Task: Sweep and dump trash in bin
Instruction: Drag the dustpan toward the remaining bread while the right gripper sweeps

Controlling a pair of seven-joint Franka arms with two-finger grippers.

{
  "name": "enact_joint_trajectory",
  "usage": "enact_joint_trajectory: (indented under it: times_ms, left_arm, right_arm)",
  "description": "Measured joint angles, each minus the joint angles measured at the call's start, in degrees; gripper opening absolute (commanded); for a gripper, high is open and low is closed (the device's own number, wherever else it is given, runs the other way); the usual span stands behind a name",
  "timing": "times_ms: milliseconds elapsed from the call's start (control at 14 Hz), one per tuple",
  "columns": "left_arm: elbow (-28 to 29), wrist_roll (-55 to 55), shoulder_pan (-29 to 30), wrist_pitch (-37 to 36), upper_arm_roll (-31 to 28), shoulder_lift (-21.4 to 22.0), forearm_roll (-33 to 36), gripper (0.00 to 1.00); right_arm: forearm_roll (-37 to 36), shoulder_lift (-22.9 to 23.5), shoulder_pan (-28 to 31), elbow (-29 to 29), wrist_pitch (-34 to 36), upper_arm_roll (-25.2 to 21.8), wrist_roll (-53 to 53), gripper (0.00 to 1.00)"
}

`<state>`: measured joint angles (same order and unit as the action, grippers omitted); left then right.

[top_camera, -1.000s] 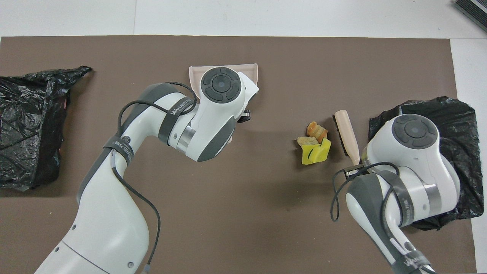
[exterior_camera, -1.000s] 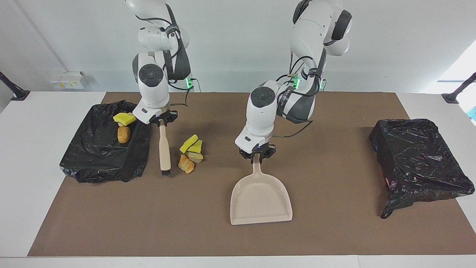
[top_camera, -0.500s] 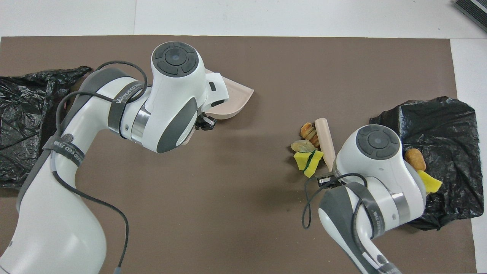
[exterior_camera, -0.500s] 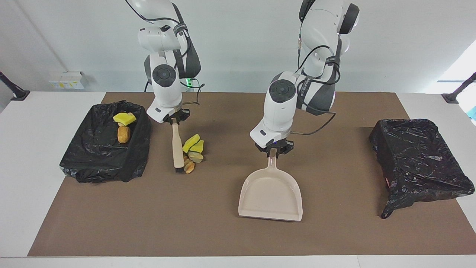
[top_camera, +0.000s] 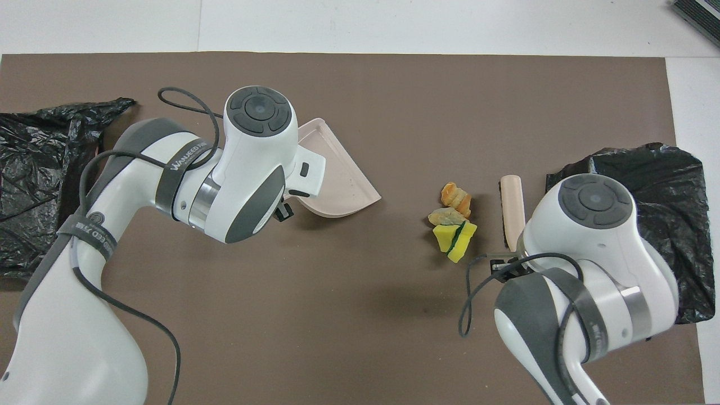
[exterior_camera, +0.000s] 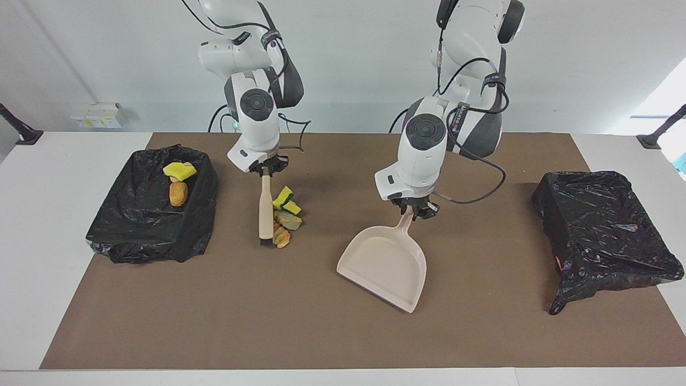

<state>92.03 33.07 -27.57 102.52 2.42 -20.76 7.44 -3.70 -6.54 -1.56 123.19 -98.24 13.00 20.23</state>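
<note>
The trash point(exterior_camera: 284, 217) point(top_camera: 453, 217), yellow-green sponge wedges and tan lumps, lies in a small pile on the brown mat. My right gripper point(exterior_camera: 266, 170) is shut on the top of a wooden brush point(exterior_camera: 265, 206) point(top_camera: 512, 208). The brush hangs bristles-down close beside the pile, on the side toward the right arm's end. A beige dustpan point(exterior_camera: 383, 260) point(top_camera: 337, 180) rests on the mat with its mouth angled toward the pile. My left gripper point(exterior_camera: 414, 209) is shut on the dustpan's handle. In the overhead view both grippers are mostly hidden under their wrists.
A black-bag-lined bin point(exterior_camera: 123, 236) point(top_camera: 675, 185) sits at the right arm's end, holding a yellow sponge piece point(exterior_camera: 179, 170) and a brown lump point(exterior_camera: 178, 193). Another black-lined bin point(exterior_camera: 603, 228) point(top_camera: 34, 180) stands at the left arm's end. Bare mat lies between pile and dustpan.
The right gripper carried the brush toward the table's middle and nudged the pile along. The left gripper shifted toward the left arm's end and turned the dustpan's mouth toward the pile.
</note>
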Motion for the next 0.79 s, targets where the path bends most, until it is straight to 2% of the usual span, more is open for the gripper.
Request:
enact_joint_trajectory:
  times_ms: [286, 500, 786]
  left_arm:
    - [9.1, 2.6, -3.1, 5.4, 0.4, 4.8, 0.5, 0.0]
    - [15.7, 2.7, -5.2, 10.8, 0.5, 7.9, 0.8, 0.0]
    - [17.3, 3.7, -6.6, 12.1, 0.6, 9.1, 3.2, 0.0]
  right_arm:
    - [0.0, -4.1, 0.4, 6.8, -3.4, 0.0, 0.1, 0.0]
    - [0.9, -4.1, 0.4, 10.4, -7.9, 0.1, 2.1, 0.0]
    - [5.8, -1.8, -2.6, 11.7, -13.0, 0.5, 3.2, 0.0]
